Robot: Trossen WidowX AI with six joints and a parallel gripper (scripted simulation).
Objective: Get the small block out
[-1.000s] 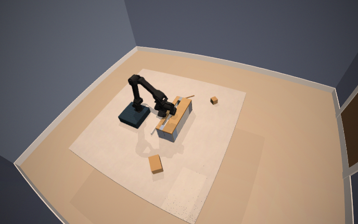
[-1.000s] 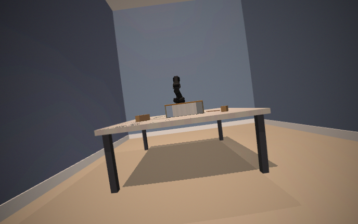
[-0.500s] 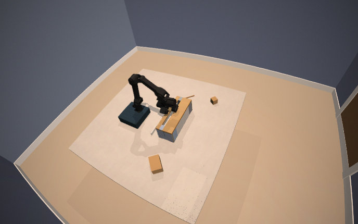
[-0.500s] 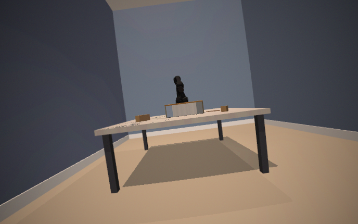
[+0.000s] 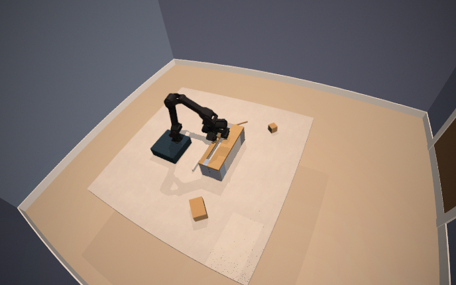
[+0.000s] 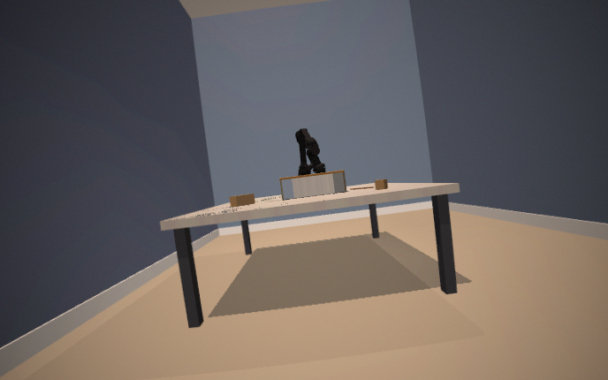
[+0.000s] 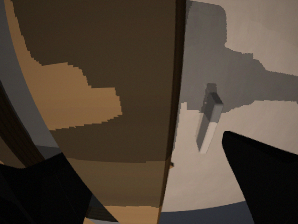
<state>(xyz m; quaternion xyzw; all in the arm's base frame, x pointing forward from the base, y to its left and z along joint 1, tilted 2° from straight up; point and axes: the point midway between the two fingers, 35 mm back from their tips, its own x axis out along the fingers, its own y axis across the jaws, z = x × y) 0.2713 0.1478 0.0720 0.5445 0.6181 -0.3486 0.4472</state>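
The box [image 5: 231,145] [image 6: 314,185] has an orange top and pale sides. It stands on the table [image 5: 134,181] [image 6: 412,191] in front of the arm, with a long slot along the arm's side of its top. Its orange top panel [image 7: 135,135] fills the middle of the wrist view. My gripper [image 5: 217,134] [image 7: 165,140] is open and empty over the arm's side of the box, towards its far end. In the wrist view one finger is at each side of the panel. I cannot make out the small block or the shelf; the top and the arm hide the inside.
An orange cube [image 5: 272,127] [image 6: 381,184] lies beyond the box. A larger orange block [image 5: 197,208] [image 6: 241,200] lies nearer the top camera. A thin tan stick [image 5: 242,122] [image 6: 361,187] is by the box's far end, a pale stick [image 5: 195,166] by its near end. The wrist view shows a pale bar [image 7: 210,125].
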